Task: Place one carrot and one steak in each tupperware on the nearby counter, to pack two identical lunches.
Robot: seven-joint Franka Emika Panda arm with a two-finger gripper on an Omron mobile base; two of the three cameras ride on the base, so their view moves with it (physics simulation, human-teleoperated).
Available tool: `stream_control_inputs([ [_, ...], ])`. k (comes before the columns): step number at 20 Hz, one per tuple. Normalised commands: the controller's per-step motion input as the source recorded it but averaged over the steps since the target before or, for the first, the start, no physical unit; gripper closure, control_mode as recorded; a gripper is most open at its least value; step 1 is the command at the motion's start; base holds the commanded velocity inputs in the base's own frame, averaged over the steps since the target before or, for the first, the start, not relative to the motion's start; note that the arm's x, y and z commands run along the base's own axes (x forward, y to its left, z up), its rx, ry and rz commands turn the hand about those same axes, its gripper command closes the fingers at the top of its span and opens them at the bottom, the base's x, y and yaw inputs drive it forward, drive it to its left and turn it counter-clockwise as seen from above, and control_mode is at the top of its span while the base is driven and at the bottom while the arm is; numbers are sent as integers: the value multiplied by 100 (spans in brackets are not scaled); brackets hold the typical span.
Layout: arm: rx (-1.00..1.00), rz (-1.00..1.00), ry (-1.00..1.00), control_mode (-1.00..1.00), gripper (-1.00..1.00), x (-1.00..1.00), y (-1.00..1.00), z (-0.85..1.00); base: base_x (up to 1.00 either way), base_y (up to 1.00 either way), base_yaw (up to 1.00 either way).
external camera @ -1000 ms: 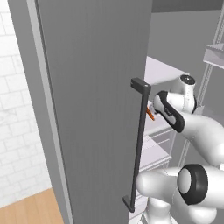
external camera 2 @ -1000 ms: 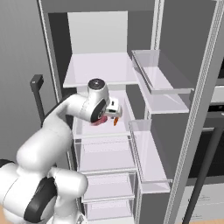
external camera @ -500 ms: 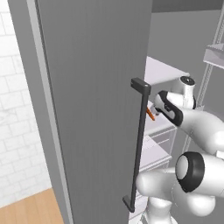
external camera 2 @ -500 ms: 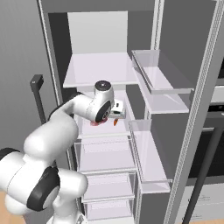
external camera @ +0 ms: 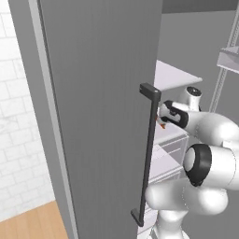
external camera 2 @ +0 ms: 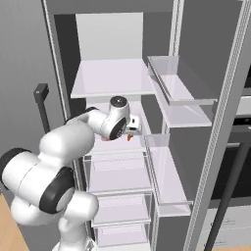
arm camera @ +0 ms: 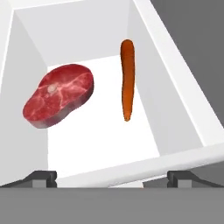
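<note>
Gripper [arm camera: 111, 177] spread wide, empty, hovering over white fridge bin [arm camera: 183, 109] w/ 1 marbled red steak [arm camera: 59, 95] & 1 slim orange carrot [arm camera: 127, 78], prob lining up a grab.

Fridge door [external camera: 98, 116] hides shelves; fingers [arm camera: 43, 177] mostly cut off at bottom.

A marbled red steak [arm camera: 59, 95] and an orange carrot [arm camera: 127, 78] lie in a white bin [arm camera: 183, 118].
</note>
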Motion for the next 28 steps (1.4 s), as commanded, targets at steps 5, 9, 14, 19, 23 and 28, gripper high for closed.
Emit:
stream_control_inputs([
  [5, 0, 4, 0, -100, -100, 50, -3, -18, 0, 0, 0],
  [9, 0, 2, 0, -100, -100, 37, -5, -18, 0, 0, 0],
  [14, 0, 2, 0, -100, -100, 32, -17, -25, 0, 0, 0],
  [19, 0, 0, 0, -100, -100, 35, -9, -30, 0, 0, 0],
  [23, 0, 0, 0, -100, -100, 35, 0, -22, 0, 0, 0],
  [28, 0, 0, 0, -100, -100, 33, 0, -16, 0, 0, 0],
])
